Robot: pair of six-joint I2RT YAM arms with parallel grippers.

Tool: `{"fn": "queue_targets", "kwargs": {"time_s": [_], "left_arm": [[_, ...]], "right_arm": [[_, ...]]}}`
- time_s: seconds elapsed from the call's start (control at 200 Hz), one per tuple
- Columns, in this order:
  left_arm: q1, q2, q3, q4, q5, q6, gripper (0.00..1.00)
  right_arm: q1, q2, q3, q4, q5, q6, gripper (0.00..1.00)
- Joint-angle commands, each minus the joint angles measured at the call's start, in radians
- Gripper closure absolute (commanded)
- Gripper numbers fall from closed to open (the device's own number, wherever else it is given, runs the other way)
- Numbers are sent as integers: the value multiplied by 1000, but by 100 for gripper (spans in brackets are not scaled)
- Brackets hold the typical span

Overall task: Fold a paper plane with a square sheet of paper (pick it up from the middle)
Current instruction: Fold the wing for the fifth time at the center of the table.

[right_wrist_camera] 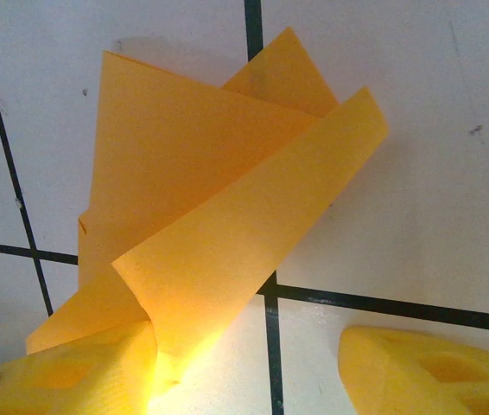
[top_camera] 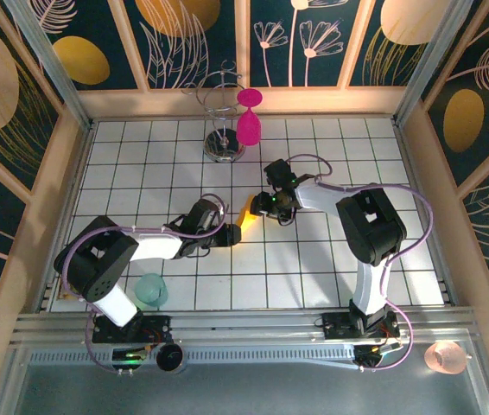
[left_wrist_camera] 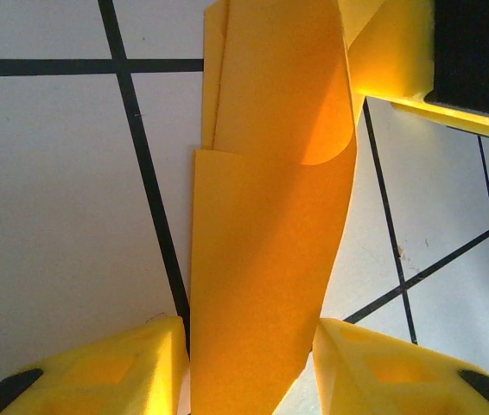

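The square sheet of paper (top_camera: 246, 213) is orange-yellow, partly folded, and lies mid-table between the two grippers. In the left wrist view the paper (left_wrist_camera: 270, 216) runs as a long folded strip between the fingers of my left gripper (left_wrist_camera: 253, 372). The jaws stand partly apart, with slivers of table beside the strip. My left gripper (top_camera: 231, 232) reaches in from the lower left. The right gripper (top_camera: 266, 206) is open. In its wrist view the raised flaps of paper (right_wrist_camera: 201, 199) lean on the left finger (right_wrist_camera: 72, 372) of the right gripper (right_wrist_camera: 244, 372), and the other finger stands clear.
A magenta goblet (top_camera: 249, 121) hangs on a wire rack (top_camera: 223, 138) at the back middle. A teal cup (top_camera: 151, 290) stands near the left arm's base. A pink cup (top_camera: 445, 356) sits off the table at the front right. Wooden walls (top_camera: 63, 190) enclose the tiled table (top_camera: 331, 268).
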Motion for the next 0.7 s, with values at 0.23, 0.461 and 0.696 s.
{"fn": "queue_targets", "kwargs": {"time_s": [0.23,0.461,0.696], "left_arm": [[-2,34,3,-37,-12,21,71],[-3,33,-4,-27,-20,16,78],[-1,32,0,-31,-31,13,81]], "right_arm": [[10,145,-20,115,38,3,39],[10,150,-8,115,34,-2,39],[11,135,11,132,21,-12,39]]}}
